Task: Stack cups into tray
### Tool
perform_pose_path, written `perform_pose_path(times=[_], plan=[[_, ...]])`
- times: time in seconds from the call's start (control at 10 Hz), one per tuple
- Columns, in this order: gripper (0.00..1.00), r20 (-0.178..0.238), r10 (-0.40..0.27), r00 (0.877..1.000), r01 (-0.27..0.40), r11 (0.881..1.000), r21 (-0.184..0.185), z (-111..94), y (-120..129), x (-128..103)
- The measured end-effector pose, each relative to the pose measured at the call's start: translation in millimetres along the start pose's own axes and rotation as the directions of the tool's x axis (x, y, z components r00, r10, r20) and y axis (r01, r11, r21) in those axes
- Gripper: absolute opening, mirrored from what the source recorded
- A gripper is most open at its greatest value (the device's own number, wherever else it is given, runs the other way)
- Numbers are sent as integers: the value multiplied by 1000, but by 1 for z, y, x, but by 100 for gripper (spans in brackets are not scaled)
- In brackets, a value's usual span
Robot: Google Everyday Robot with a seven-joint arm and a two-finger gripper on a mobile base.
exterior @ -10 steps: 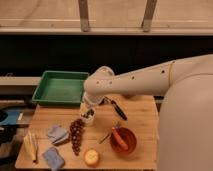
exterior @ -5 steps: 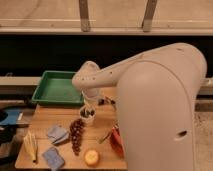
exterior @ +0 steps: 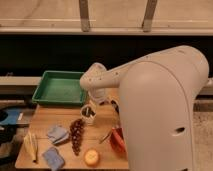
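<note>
1. The green tray (exterior: pixel 57 88) is seen at the 11 o'clock corner of the wooden table (exterior: pixel 65 118).
2. One cup (exterior: pixel 89 115) — whitish, dark inside — is found upright on the table at the tray's 5 o'clock, just outside its rim.
3. The end effector (exterior: pixel 92 106) is held right at the cup, on its 12 o'clock side; whether it is apart, together or clamped on the cup cannot be told.
4. Dark grapes (exterior: pixel 76 135) are laid at the cup's 7 o'clock, and an orange-red bowl (exterior: pixel 117 141) at its 4 o'clock — partly hidden by the white arm (exterior: pixel 160 100).
</note>
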State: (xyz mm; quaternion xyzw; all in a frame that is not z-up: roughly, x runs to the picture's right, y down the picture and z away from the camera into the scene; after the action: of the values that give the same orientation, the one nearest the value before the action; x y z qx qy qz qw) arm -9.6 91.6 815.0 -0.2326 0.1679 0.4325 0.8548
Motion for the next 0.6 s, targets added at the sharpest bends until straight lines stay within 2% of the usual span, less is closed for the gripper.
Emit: perform_pose_path(times=[0.4,0.6], plan=[[67,17,3,1000,-2,999,-40,4,11,-5],[67,26,0,1000,2,997,-73,10,20,-8]])
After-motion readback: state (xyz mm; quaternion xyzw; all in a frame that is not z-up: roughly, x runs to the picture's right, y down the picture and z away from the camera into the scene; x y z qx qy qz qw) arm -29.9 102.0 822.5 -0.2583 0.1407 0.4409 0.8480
